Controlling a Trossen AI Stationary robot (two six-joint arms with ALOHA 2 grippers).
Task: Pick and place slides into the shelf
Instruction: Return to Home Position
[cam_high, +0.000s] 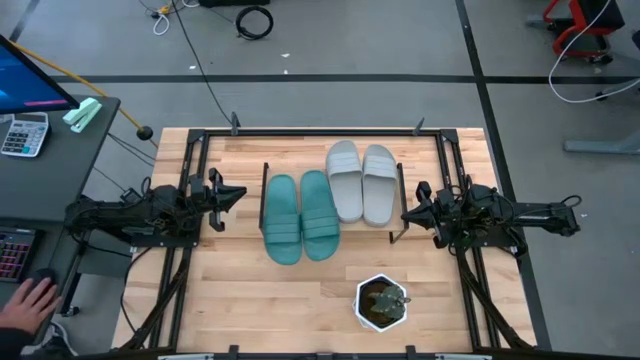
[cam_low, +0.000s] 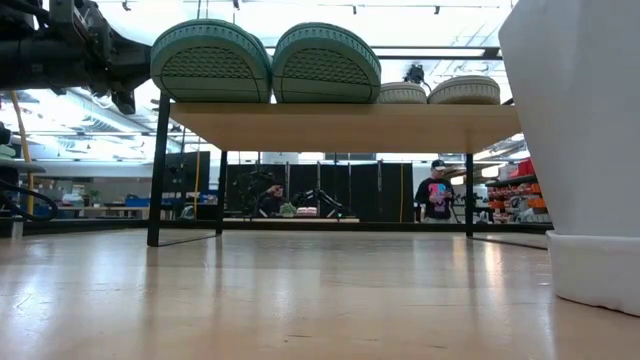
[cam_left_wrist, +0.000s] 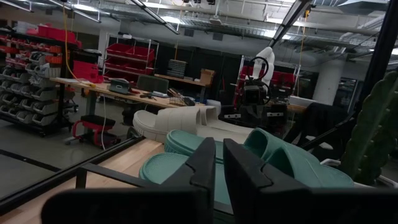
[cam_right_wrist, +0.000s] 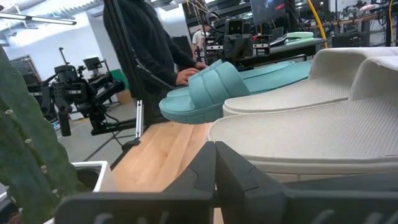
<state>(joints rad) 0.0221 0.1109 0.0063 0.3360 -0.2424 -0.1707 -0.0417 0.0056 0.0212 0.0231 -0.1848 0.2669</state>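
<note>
Step in hand: placing looks finished, arms parking.

- All four slides are on the shelf (cam_low: 340, 127). The teal pair (cam_high: 300, 215) is on its left half, the grey pair (cam_high: 362, 182) on its right half and set further back. Each pair lies side by side, straps up.
- The left gripper (cam_high: 228, 193) is off the shelf's left end, apart from it. Its fingers are close together, with only a slit between them, and hold nothing.
- The right gripper (cam_high: 408, 213) is just beside the shelf's right end. Its fingers are together and empty.
- The surface (cam_high: 240, 290) in front of the shelf holds only a potted plant (cam_high: 381, 302). No slide is left off the shelf.

Next move, as I judge it: there is nothing more to pick. Each arm only needs to draw away from the shelf and settle at rest. The right gripper is near the black wire frame at that end, so it should back straight out rather than swing across. The teal toes seem to overhang the shelf's front edge, and a brush from an arm could tip them.

Hard to make out:
- From above, the slides cover nearly all of the shelf board and only the wire ends show.
- In the low view the white pot blocks the shelf's right end, and the grey pair shows only as two low humps behind the teal.
- I cannot tell whether the two pairs touch each other.
- A person's hand (cam_high: 30, 298) rests at a desk well left of the shelf, cut off by the frame edge.
</note>
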